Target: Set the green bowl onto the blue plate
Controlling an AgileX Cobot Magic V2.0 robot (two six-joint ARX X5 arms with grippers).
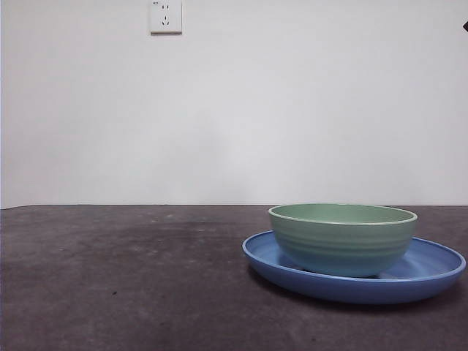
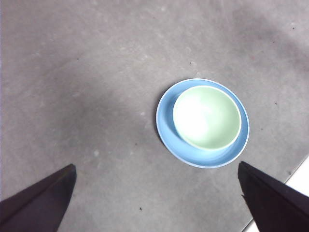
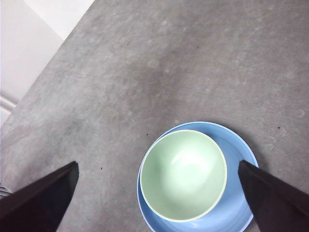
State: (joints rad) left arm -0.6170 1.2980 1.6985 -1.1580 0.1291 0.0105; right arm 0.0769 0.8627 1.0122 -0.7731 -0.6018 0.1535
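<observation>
Basically done: green bowl (image 1: 342,238) sits on blue plate (image 1: 431,267), below both end effectors, jaws apart, holding nothing.

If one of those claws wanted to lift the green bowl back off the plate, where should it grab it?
Probably the rim, coming straight down from above. The green bowl sits upright and empty in the blue plate, so one jaw could go inside and one outside its thin wall. Its rounded sides and the plate's raised edge make a sideways grab awkward.
</observation>
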